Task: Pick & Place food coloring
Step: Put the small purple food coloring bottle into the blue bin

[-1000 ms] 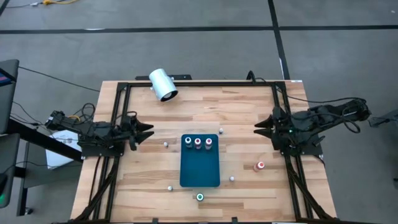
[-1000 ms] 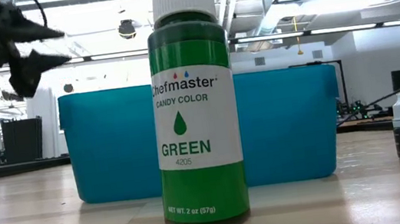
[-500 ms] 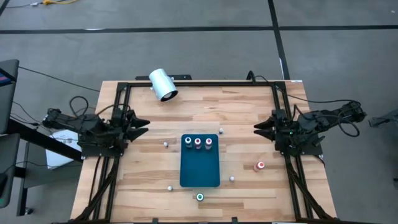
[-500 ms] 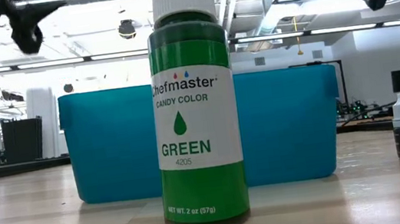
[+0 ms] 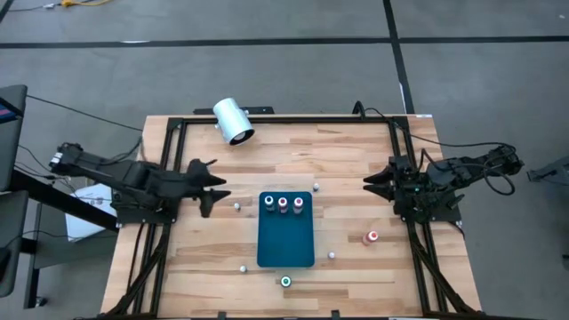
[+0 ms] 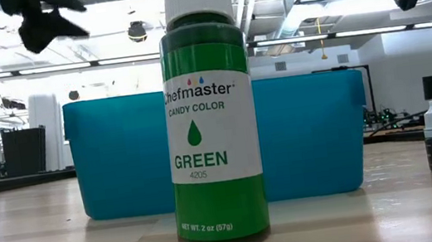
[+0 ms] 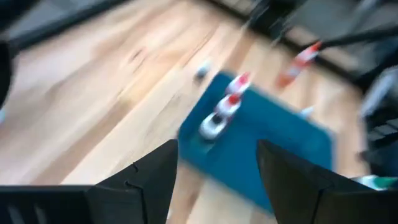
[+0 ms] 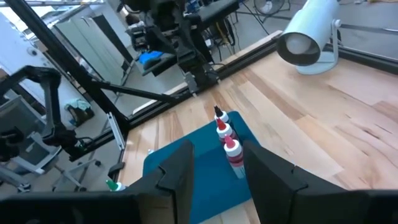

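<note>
Three food coloring bottles (image 5: pixel 283 204) stand upright in a row on the far end of the dark blue mat (image 5: pixel 285 240); they also show in the left wrist view (image 7: pixel 222 107) and the right wrist view (image 8: pixel 229 142). A green-topped bottle (image 5: pixel 285 282) stands near the table's front edge and fills the low view (image 6: pixel 210 113). A red-topped bottle (image 5: pixel 372 236) stands right of the mat. My left gripper (image 5: pixel 218 185) hangs open above the table, left of the mat, with nothing between its fingers (image 7: pixel 217 155). My right gripper (image 5: pixel 366 182) waits open at the right (image 8: pixel 217 155).
A big white cylinder (image 5: pixel 233 121) lies at the table's far left edge. Black frame rails (image 5: pixel 169 169) run along the left, far and right sides. Small pale dots (image 5: pixel 237 206) sit on the wood around the mat. Bare wood lies left and right of the mat.
My left gripper has risen and reached toward the mat, tipping its fingers downward; it stays open. My right gripper has stayed at the same height at the right side. The bottles and the mat have not moved.
</note>
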